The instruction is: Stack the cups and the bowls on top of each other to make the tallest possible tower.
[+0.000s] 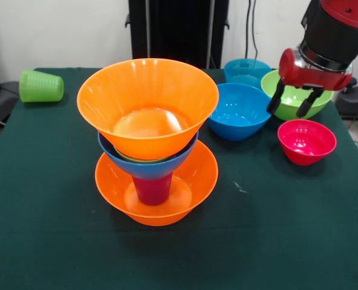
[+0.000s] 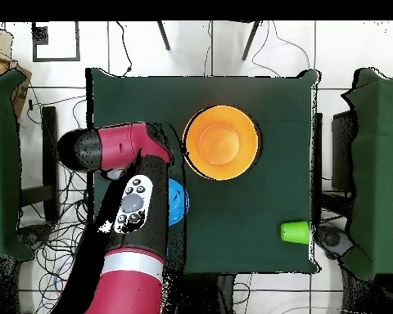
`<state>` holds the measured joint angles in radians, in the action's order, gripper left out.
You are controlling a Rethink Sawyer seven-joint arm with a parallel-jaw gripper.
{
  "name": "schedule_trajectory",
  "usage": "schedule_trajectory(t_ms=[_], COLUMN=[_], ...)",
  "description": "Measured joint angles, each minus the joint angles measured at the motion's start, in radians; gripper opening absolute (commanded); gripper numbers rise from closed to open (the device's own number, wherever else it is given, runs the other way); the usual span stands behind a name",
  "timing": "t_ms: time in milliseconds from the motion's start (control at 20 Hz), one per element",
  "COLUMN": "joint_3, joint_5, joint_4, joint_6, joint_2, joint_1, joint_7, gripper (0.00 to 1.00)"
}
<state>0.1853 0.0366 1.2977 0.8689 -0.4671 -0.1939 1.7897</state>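
Observation:
The tower stands mid-table: a wide orange bowl (image 1: 156,181) at the bottom, an upright purple-magenta cup (image 1: 153,188) in it, a blue bowl (image 1: 147,166) on the cup, a lime rim just showing inside that, and a second orange bowl (image 1: 147,106) on top, tilted slightly. From overhead only the top orange bowl (image 2: 221,141) shows. My gripper (image 1: 292,104) is open and empty, its fingers (image 1: 276,96) hanging in front of a lime green bowl (image 1: 297,96) at the right. The light green cup (image 1: 40,86) lies on its side at the far left, also seen overhead (image 2: 295,232).
A blue bowl (image 1: 238,111) sits beside the lime one, a teal-blue bowl (image 1: 247,71) behind it, and a small red-pink bowl (image 1: 306,141) nearer the camera. Overhead, my arm (image 2: 138,213) covers these bowls except a part of the blue one (image 2: 177,202). The table has a dark green cloth (image 1: 58,229).

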Motion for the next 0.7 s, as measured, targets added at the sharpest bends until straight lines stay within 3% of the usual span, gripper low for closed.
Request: schedule_trajectory(t_ms=[700], joint_3=[0.038], joint_5=[0.000], joint_4=[0.000], joint_6=[0.000], joint_2=[-0.008], joint_1=[-0.001], joint_7=[0.000], gripper=[1.00])
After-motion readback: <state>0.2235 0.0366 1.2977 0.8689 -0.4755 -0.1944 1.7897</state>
